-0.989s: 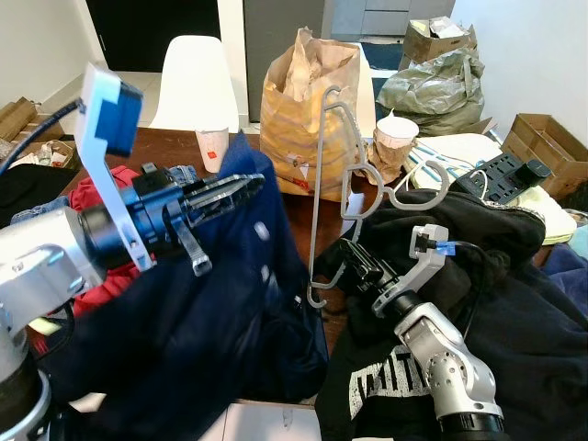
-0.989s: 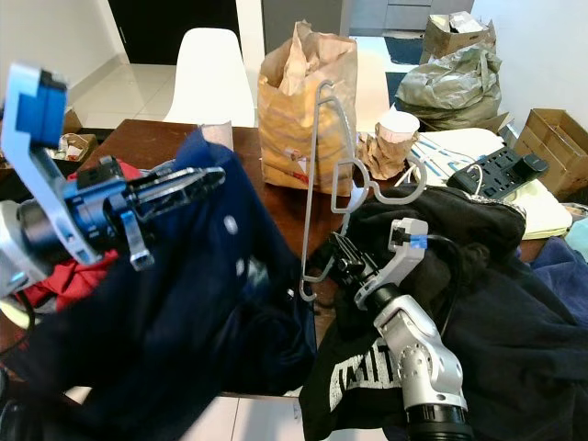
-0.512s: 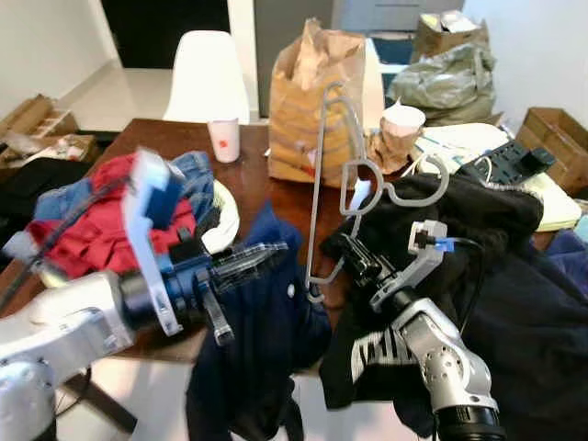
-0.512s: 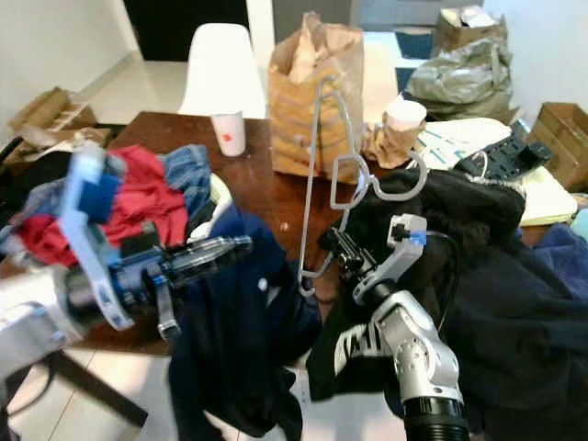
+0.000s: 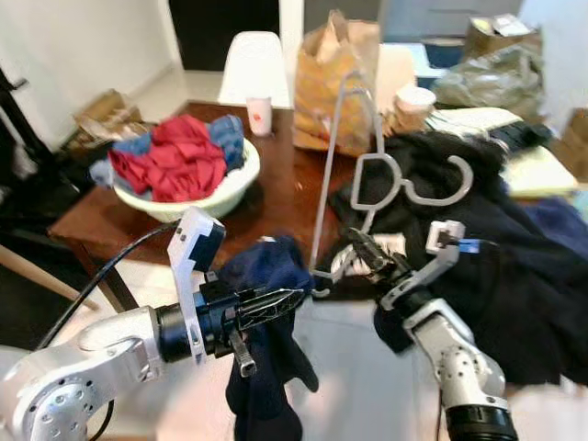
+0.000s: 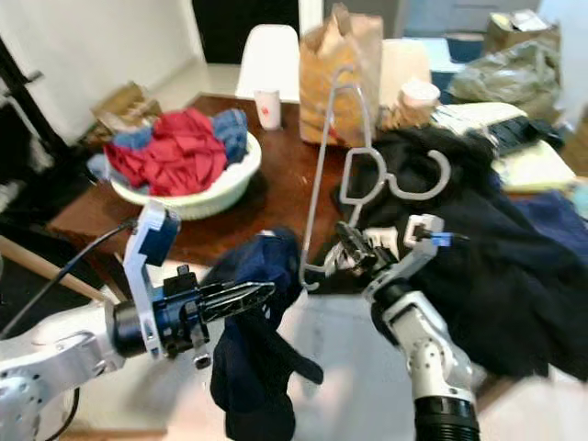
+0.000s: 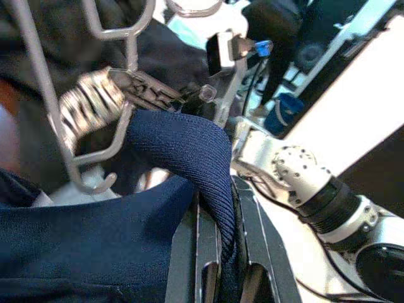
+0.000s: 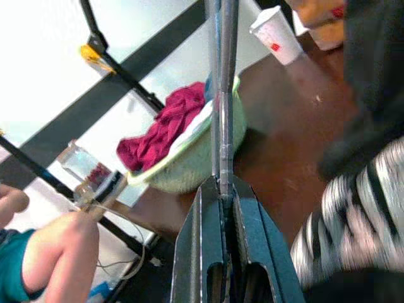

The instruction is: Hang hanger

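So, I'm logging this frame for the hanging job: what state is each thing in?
Hanger: on its side, held low by the right tool.
Right tool: shut on the hanger.
Navy garment: dangling from the left tool.
Left tool: shut on the garment.
Basin: on the table, heaped with clothes.
Paper cup: upright.
Paper bag: standing, top crumpled.
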Available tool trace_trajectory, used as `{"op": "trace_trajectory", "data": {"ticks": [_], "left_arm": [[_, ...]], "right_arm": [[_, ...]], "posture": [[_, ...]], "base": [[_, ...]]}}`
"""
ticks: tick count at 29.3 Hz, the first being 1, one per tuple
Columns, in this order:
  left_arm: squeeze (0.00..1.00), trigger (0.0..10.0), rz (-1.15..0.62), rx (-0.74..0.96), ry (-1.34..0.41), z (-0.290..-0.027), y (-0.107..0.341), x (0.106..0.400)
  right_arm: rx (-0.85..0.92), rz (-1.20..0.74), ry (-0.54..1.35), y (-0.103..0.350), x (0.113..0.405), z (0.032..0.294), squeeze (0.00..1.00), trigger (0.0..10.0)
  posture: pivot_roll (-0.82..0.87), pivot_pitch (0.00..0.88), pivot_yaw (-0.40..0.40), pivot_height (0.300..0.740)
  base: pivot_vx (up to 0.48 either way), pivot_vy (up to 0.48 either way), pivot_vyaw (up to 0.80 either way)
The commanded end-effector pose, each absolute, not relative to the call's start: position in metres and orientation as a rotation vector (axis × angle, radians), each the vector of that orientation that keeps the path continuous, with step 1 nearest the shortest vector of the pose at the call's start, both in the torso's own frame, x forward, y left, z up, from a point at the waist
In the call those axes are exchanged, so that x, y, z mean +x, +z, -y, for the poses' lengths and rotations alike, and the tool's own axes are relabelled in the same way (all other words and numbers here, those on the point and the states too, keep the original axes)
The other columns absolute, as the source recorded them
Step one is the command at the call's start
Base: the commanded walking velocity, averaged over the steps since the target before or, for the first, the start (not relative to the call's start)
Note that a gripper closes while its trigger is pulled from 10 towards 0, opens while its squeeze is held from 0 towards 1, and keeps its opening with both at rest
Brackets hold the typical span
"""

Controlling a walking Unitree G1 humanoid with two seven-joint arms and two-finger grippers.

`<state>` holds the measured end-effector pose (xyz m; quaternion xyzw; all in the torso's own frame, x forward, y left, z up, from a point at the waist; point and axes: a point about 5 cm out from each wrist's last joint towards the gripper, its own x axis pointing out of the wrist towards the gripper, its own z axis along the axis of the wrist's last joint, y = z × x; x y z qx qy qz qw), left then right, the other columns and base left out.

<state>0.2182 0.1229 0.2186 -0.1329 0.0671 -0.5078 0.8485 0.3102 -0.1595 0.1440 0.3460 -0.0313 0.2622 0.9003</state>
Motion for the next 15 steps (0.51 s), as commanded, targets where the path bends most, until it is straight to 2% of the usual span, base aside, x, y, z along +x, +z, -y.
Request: {"op": "trace_trajectory", "data": {"ticks": [1,8,12,15], "left_arm": [[0.0,10.0,-0.117,-0.278,-1.094,-0.12,0.22,0.216],[0.0,10.0,-0.152,-0.268,-1.075,-0.121,0.204,0.219],[0.0,10.0,-0.19,-0.242,-1.045,-0.123,0.193,0.221],[0.0,10.0,-0.264,-0.166,-0.961,-0.131,0.173,0.225]], "right_arm": [[0.732,0.057,0.579,0.143,0.31,0.152,0.0,10.0],[0.746,0.048,0.523,0.14,0.312,0.158,0.0,10.0],[0.749,0.044,0.502,0.139,0.314,0.161,0.0,10.0],[0.702,0.04,0.468,0.14,0.315,0.165,0.0,10.0]], "posture": [[-0.01,0.061,0.021,0.74],[-0.02,0.056,0.022,0.74],[-0.02,0.053,0.022,0.74],[-0.02,0.056,0.023,0.74]], "base": [[-0.48,0.0,0.0],[-0.461,0.0,0.0],[-0.319,0.0,-0.71],[0.0,0.0,-0.8]]}}
